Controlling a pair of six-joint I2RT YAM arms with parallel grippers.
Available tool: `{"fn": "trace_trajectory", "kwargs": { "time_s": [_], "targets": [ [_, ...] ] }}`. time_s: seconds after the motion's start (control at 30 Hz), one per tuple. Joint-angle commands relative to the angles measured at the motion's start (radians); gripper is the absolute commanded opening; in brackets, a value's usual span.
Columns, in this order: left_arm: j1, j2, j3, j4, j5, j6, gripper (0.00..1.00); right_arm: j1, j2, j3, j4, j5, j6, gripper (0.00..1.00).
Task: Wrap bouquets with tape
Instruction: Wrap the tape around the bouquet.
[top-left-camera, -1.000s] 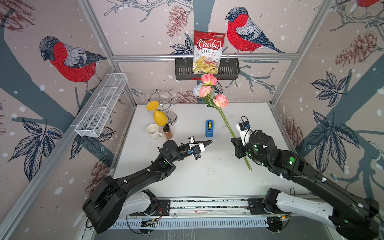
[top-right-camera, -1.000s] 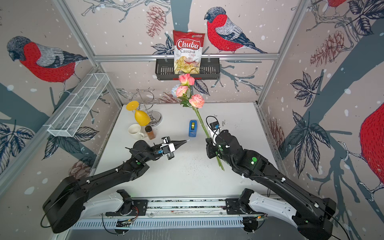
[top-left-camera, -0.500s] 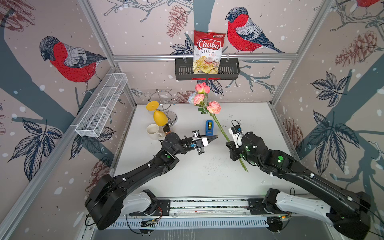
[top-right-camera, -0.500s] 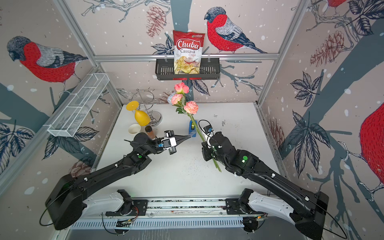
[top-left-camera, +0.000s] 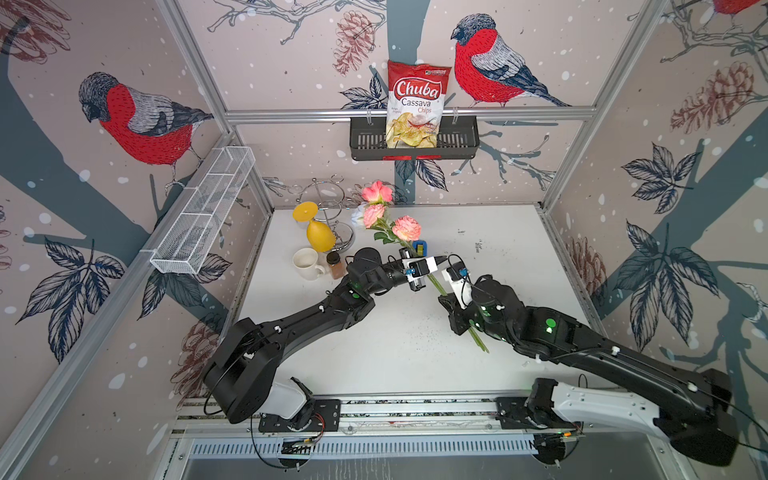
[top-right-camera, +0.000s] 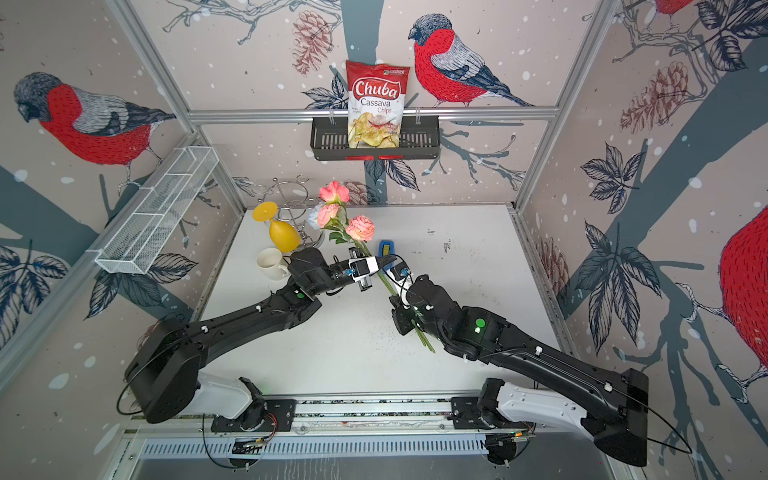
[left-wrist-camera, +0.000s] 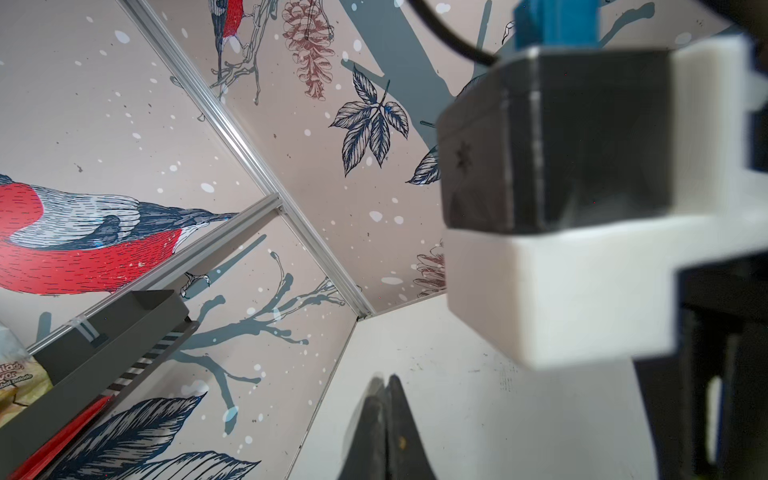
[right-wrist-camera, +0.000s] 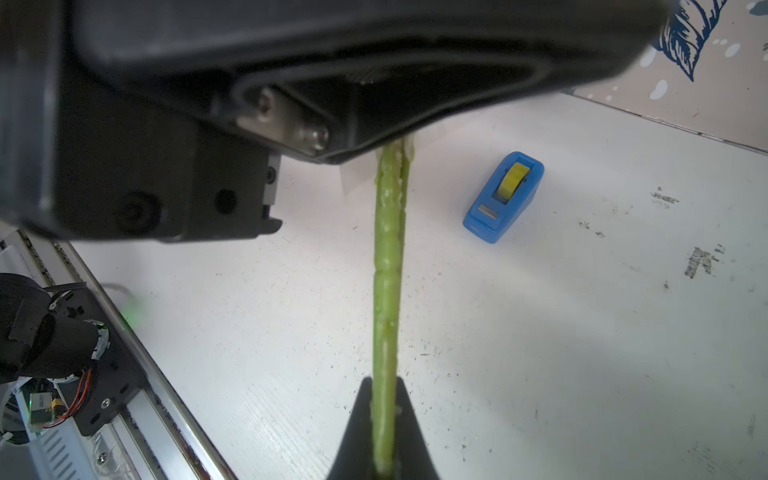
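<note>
Right hand (right-wrist-camera: 383, 399) clamped on bouquet stems (right-wrist-camera: 386, 270), pink blooms (top-left-camera: 405, 227) raised far-left. Left hand (top-left-camera: 440, 261) clenched, tip just beside stems, farther along than that grip; tape strip pinched or not, cannot tell. Blue tape dispenser (right-wrist-camera: 503, 197) on counter (top-left-camera: 498, 249), just beyond both hands. Best done holding stems steady, pressing left tip flush against them.

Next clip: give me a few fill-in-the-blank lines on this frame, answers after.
The right end effector is shut on the bouquet's green ____.
The tape sits in a ____ dispenser on the table.
The left end effector is ____, not open.
Missing: stems; blue; shut.
</note>
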Motion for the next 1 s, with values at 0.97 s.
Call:
{"fn": "trace_trajectory", "kwargs": {
  "time_s": [0.97],
  "targets": [
    [-0.044,0.152,0.268,-0.247,-0.159,0.025,0.0,0.034,-0.039,-0.05,0.102,0.103,0.026,0.0]
  ]
}}
